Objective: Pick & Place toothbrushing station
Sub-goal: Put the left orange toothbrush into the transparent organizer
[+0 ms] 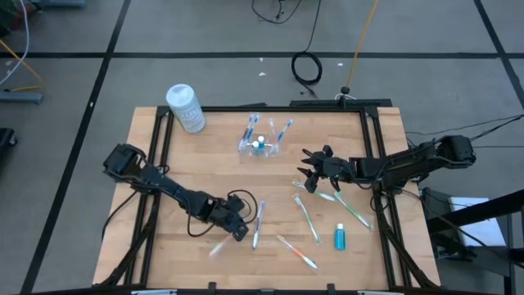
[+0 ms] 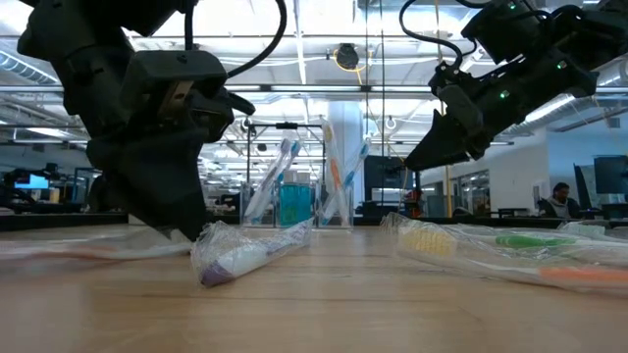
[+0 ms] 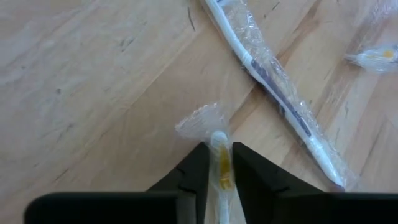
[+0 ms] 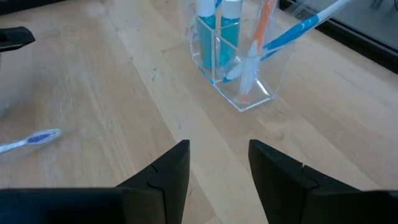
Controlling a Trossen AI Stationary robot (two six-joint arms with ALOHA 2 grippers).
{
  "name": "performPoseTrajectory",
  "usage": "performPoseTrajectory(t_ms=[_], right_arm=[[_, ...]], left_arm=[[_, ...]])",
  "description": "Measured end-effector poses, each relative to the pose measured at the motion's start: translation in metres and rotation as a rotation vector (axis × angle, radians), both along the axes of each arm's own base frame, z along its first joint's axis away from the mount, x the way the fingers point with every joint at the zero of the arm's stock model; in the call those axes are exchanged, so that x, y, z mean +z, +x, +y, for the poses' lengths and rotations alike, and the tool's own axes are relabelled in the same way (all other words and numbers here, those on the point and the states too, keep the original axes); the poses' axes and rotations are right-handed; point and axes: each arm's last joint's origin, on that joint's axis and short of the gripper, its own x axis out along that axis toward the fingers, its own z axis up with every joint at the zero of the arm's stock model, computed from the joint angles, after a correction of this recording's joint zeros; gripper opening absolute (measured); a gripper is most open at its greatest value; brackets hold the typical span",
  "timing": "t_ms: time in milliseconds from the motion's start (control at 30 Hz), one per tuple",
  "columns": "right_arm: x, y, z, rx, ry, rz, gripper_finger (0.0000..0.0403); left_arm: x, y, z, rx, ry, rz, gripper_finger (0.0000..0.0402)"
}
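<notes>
The left arm reaches from the left edge of the high view diagonally down toward the lower middle of the table, its wrist angled low over the wood. The left gripper has its two dark fingers drawn close around a wrapped toothbrush with a yellow-orange head, whose crinkled plastic wrapper sticks out past the fingertips. Just beyond it in the left wrist view lies another wrapped toothbrush with a dark stripe, slanting from the top centre to the lower right of that frame.

The right arm comes in from the right edge of the high view, stretched nearly level toward the centre. The right gripper hangs above the table with its fingers spread apart and nothing between them.

The toothbrushing station, a clear holder, stands in the upper middle of the high view, left of the right gripper. It is upright and holds blue tubes and several toothbrushes.

More wrapped toothbrushes lie scattered at lower centre right, with a small blue tube beside them. A white canister stands at upper left.
</notes>
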Motion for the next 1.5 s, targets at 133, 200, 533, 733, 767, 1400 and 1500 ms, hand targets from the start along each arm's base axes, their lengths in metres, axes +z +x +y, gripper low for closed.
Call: performPoseTrajectory(t_ms=[133, 200, 533, 733, 767, 1400, 1500], right_arm=[[0.0, 0.0, 0.0, 0.0, 0.0, 0.0, 0.016], [0.0, 0.0, 0.0, 0.0, 0.0, 0.0, 0.016], [0.0, 0.0, 0.0, -0.007, 0.011, -0.005, 0.016], [0.0, 0.0, 0.0, -0.026, 0.042, -0.02, 0.016], [0.0, 0.0, 0.0, -0.024, 0.038, -0.019, 0.016], [0.0, 0.0, 0.0, 0.064, -0.11, 0.047, 0.016], [0.0, 0.0, 0.0, 0.065, -0.113, 0.048, 0.016]], left_arm=[[0.001, 0.001, 0.001, 0.005, -0.003, -0.004, 0.0052], [0.001, 0.002, 0.002, 0.008, -0.005, -0.009, 0.0045], [0.022, 0.011, 0.024, -0.034, 0.058, -0.115, 0.0007], [0.071, 0.009, 0.058, 0.044, 0.277, -0.29, 0.0014], [0.081, 0.007, 0.065, 0.073, 0.329, -0.325, 0.0017], [0.154, 0.008, 0.162, 0.486, 1.13, -0.435, 0.0004], [0.144, 0.016, 0.181, 0.472, 1.131, -0.445, 0.0011]])
